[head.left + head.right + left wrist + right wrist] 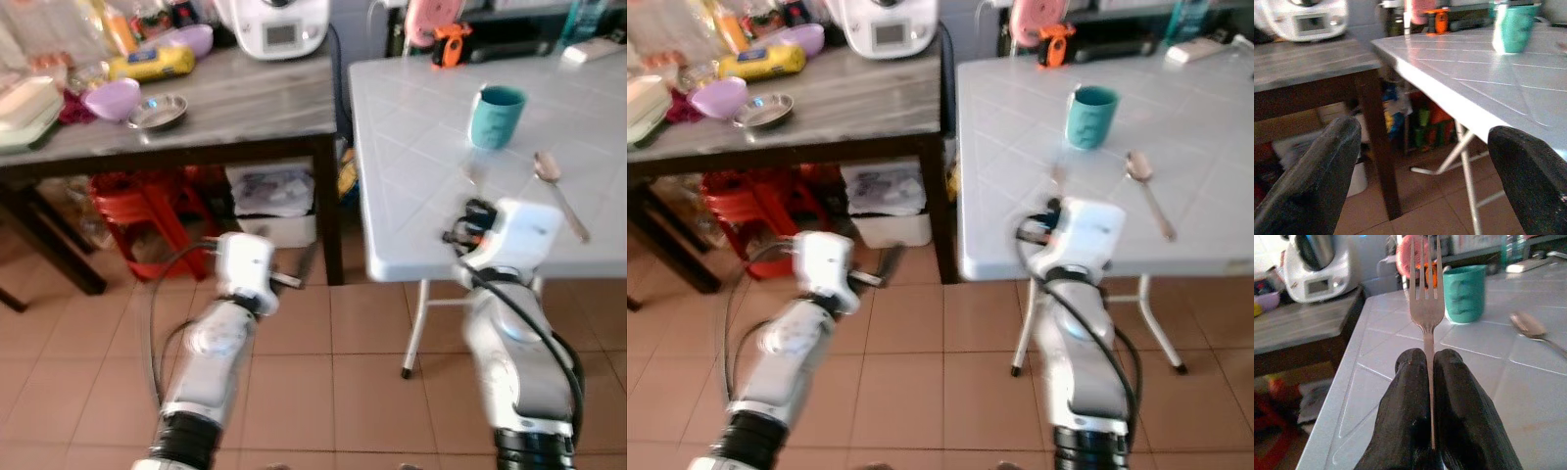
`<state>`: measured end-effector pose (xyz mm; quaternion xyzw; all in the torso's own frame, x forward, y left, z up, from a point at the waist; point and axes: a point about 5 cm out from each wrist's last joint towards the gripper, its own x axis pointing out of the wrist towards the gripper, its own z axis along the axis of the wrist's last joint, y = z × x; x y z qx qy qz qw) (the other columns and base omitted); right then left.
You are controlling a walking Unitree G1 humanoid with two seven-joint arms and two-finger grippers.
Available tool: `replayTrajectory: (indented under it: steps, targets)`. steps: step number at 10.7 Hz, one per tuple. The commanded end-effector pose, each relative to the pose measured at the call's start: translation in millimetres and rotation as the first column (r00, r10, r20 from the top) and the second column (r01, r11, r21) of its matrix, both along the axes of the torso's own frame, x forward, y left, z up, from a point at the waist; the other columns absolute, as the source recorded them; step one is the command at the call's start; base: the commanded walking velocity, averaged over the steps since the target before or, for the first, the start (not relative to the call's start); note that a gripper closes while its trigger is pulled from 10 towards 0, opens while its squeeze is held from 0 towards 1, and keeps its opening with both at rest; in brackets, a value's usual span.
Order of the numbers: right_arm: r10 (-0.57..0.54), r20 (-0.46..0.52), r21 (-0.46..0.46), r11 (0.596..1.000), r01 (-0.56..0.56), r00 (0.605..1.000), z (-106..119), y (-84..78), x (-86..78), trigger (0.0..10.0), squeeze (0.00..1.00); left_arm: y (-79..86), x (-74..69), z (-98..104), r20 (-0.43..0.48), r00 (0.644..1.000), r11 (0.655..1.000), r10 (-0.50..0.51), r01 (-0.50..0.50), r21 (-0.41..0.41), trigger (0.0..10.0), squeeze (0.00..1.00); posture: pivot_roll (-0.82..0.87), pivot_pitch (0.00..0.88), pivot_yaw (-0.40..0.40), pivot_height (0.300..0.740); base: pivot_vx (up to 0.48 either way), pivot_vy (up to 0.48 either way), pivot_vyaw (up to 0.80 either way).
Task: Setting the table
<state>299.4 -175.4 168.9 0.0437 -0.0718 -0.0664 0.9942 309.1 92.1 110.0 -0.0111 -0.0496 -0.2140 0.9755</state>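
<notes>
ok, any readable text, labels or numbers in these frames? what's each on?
None can be read.
White kitchen appliance: its small display is too blurred to read.
Yellow packet on the grey table: print too small to read.
Teal mug, fork, spoon: no markings visible.

Both head cams look forward and down from up high, sharing the white table [421, 137] and grey counter [803, 98] (basically one scene, slightly offset). Left wrist cam sits low beside the table edge, looking across it. Right wrist cam hovers close over the tabletop, facing the teal cup [1465, 293].
</notes>
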Motion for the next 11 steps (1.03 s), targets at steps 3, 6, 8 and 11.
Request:
replayTrajectory:
  steps: [3,6,8,11]
  targets:
    - [0.023,0.022,0.008,1.000,-0.023,0.999,4.0,8.5,1.5,10.0,0.00,10.7,1.2,-1.5,0.000,1.000,0.999,0.025,-0.025,0.025,10.0,0.00,-0.16,0.066,0.117,0.740,0.000,0.447,0.00]
    - [0.022,0.022,0.008,1.000,-0.022,1.000,3.2,8.3,1.8,10.0,0.00,5.6,1.6,-0.7,0.003,1.000,1.000,0.018,-0.018,0.019,10.0,0.00,-0.16,0.065,0.120,0.740,0.000,0.454,0.00]
    - [0.022,0.020,0.006,1.000,-0.022,1.000,2.1,8.3,1.6,10.0,0.00,3.4,1.4,-0.5,0.004,1.000,1.000,0.013,-0.013,0.017,10.0,0.00,-0.16,0.064,0.119,0.740,0.000,0.456,0.00]
    - [0.026,0.024,0.004,1.000,-0.026,0.999,1.9,8.8,2.5,10.0,0.00,3.4,1.8,-0.5,0.006,1.000,1.000,0.015,-0.015,0.019,10.0,0.00,-0.16,0.060,0.118,0.740,0.000,0.458,0.00]
